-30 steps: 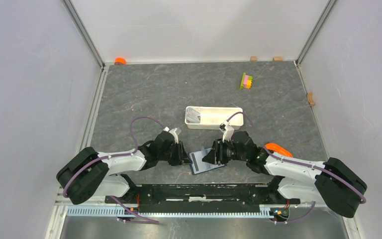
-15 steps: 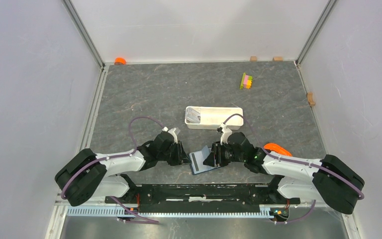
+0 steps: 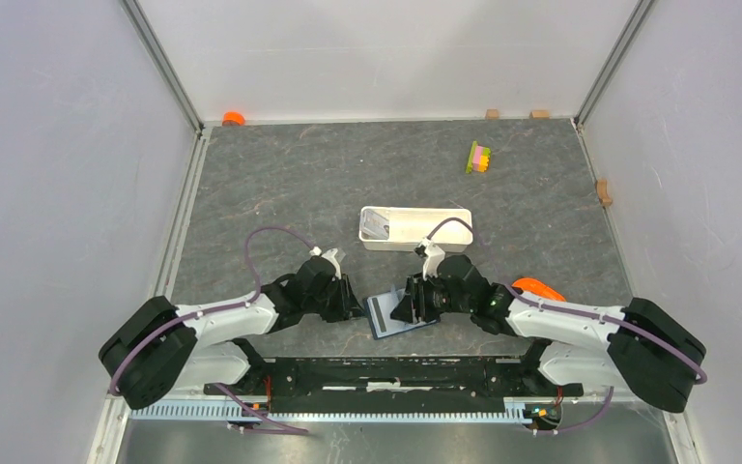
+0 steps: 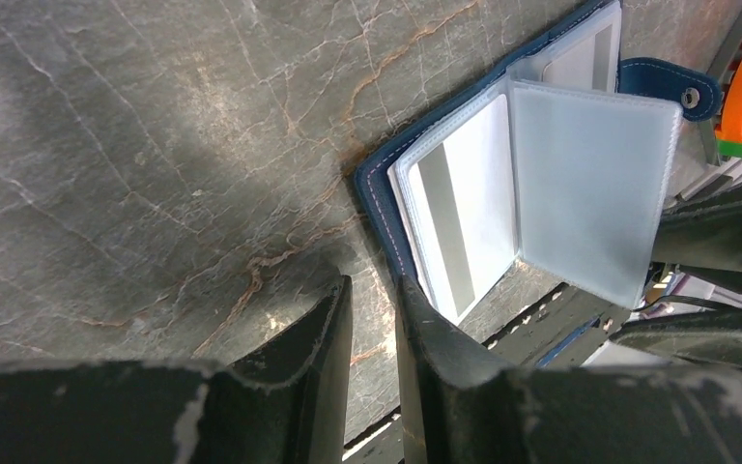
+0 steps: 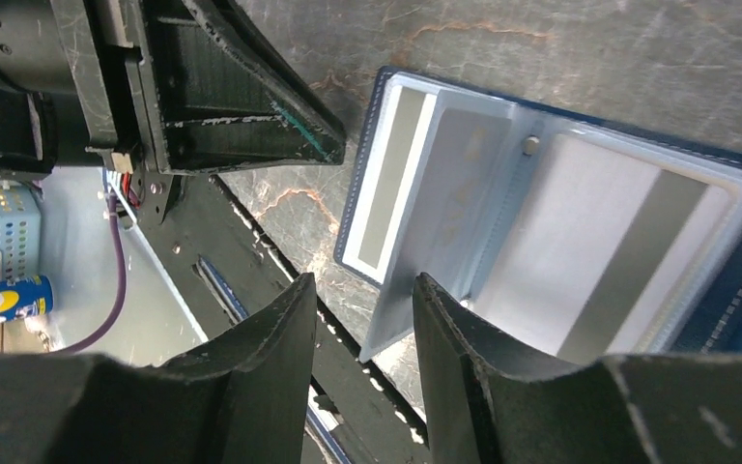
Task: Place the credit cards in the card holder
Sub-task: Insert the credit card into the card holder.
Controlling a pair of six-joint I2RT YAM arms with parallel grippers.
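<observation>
Card holder (image 3: 401,314): lower centre of the top view, open flat on the grey table (image 3: 280,184), between the two grippers; same spot as a second ago.
- Credit cards: one striped card (image 4: 454,208) in the left pocket, another (image 5: 618,256) in the right pocket; a third (image 3: 377,227) lies at the left end of the white tray (image 3: 415,210), above the card holder.
- Clear sleeve (image 4: 589,184): lifted off the pockets, standing partly upright.

Left gripper (image 3: 353,304): just left of the card holder, fingers drawn almost together, holding nothing; edged slightly left since the earlier frames.

Right gripper (image 3: 408,307): over the card holder's right half, moved a little left; jaws narrowly parted, the sleeve's corner showing in the gap, contact unclear.

Block stack (image 3: 479,157): upper right, unmoved.
</observation>
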